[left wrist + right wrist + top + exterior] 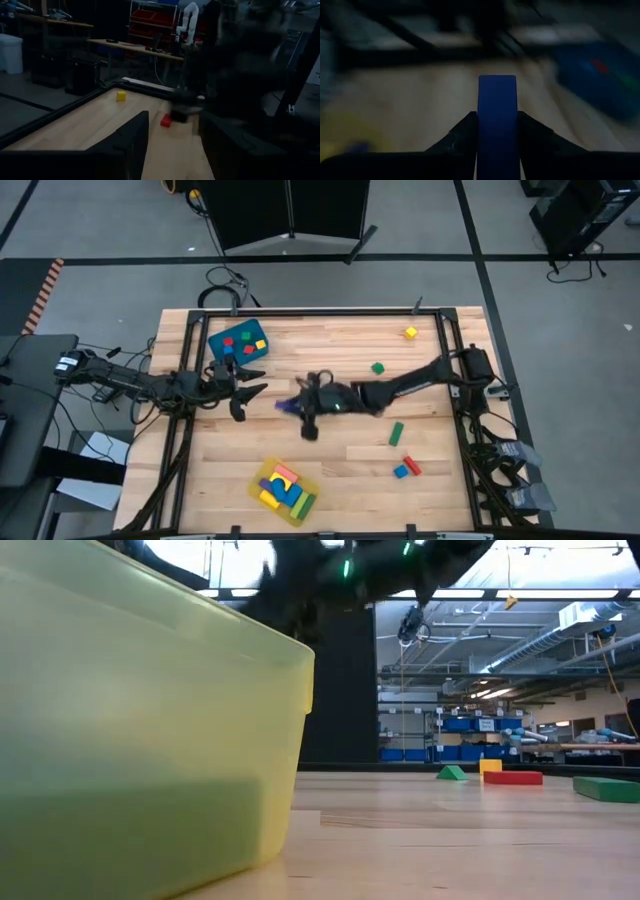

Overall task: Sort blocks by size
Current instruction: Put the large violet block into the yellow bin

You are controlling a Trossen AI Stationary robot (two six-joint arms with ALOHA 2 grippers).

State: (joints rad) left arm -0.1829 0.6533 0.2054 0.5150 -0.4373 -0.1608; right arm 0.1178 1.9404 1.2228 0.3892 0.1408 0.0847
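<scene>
My right gripper [298, 408] is at mid-table, shut on a long blue block [497, 115], which also shows in the high view [286, 407]. My left gripper [248, 391] is open and empty just left of it, its fingers [134, 137] spread. The blue bin [238, 343] at the far left holds several small cubes. The yellow tray [285, 490] near the front holds several longer blocks. Loose on the table lie a yellow cube [410, 332], a green cube [378, 367], a green bar [396, 433] and a red and a blue block [405, 469]. My right gripper pinches the blue block between its two fingers [462, 131], on the block's two long sides [482, 127]. The block lies along the fingers and sticks out past their tips. In the high view it points toward the table's left.
The yellow tray's wall [150, 730] fills the left of the low view. My two grippers are close together at mid-table. The right arm [410, 383] reaches across from the right edge. Bare wood lies at the table's front left and far middle.
</scene>
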